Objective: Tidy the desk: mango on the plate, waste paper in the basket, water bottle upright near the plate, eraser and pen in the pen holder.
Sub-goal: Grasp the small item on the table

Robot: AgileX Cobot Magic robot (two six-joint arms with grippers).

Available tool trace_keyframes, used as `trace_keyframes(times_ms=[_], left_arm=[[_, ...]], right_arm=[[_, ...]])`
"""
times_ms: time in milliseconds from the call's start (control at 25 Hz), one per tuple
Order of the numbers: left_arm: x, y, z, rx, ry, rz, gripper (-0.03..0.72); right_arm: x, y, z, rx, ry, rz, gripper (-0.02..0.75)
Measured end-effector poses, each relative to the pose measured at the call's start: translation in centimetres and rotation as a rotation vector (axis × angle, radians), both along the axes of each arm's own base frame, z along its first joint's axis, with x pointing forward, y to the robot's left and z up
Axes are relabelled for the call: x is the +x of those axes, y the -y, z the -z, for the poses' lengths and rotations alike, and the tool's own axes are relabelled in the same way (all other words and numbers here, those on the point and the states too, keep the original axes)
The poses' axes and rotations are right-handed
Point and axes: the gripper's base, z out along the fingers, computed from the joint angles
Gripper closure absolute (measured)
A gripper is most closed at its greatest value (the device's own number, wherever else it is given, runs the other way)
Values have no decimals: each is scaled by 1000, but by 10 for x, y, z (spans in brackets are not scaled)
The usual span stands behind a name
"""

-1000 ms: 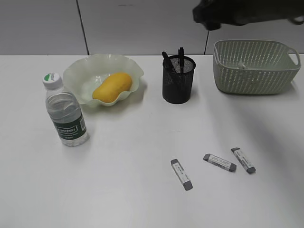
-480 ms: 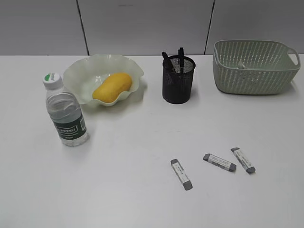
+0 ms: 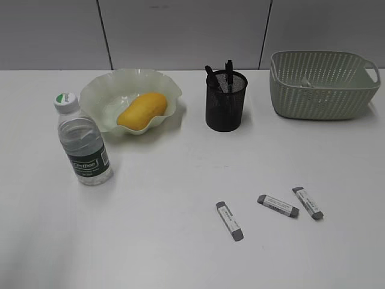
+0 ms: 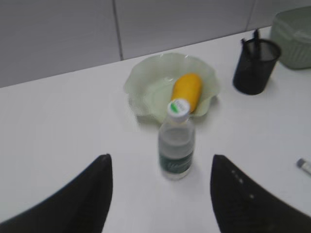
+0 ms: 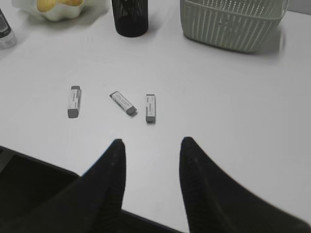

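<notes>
The mango point(image 3: 142, 111) already lies in the plate point(image 3: 96, 90), the bottle point(image 3: 83, 141) stands upright just beside the plate, pens point(image 3: 228, 70) stick out of the pen holder point(image 3: 226, 101), and something pale that may be the waste paper point(image 3: 307, 82) shows inside the basket point(image 3: 322, 84), though it is too small to be sure. What looks left to do is the erasers: three grey-tipped white bars lie flat on the desk point(image 3: 180, 253) well in front of the holder, a left eraser point(image 3: 230, 221), a middle eraser point(image 3: 278, 206) and a right eraser point(image 3: 308, 203). The right wrist view looks obliquely forward toward them, with the right gripper point(image 5: 150, 150) empty, its jaws spread apart, hanging above bare desk on the near side of the trio; the right eraser sits nearly in line with the gap ahead of it, its long axis running away from the camera, while the middle one lies at a slant and the left one sits off to the side. The left gripper point(image 4: 160, 179) is likewise spread and empty, facing the bottle, with only the tip of one eraser at the edge of its view. So the right arm is judged the nearer one, and a grasp would need the jaws across an eraser's narrow width.
</notes>
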Motion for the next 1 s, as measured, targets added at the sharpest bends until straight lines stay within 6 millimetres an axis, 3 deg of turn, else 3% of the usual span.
trace_keyframes(times_ms=[120,240,320,400,520,600,760,880,1000], left_arm=[[37,21,-18,-86,-29,108,222],[81,54,-18,-143,-131,248,239],[97,86,-12,-130,-163,365,254],[97,133,-3,-120,-174,510,259],[95,200,32,-182,-298,561,262],[103,233,75,-197,-475,491,261],[122,266,160,-54,-750,390,258],[132,281,200,-15,-866,317,251],[143,294,221,-39,-920,226,251]], right_arm=[[-1,1,0,4,10,0,430],[-1,0,0,4,9,0,430],[-1,0,0,4,9,0,432],[-1,0,0,5,10,0,432],[-1,0,0,6,9,-1,432],[-1,0,0,6,9,-1,432],[-1,0,0,5,9,-2,432],[-1,0,0,5,9,-2,432],[-1,0,0,5,9,-2,432]])
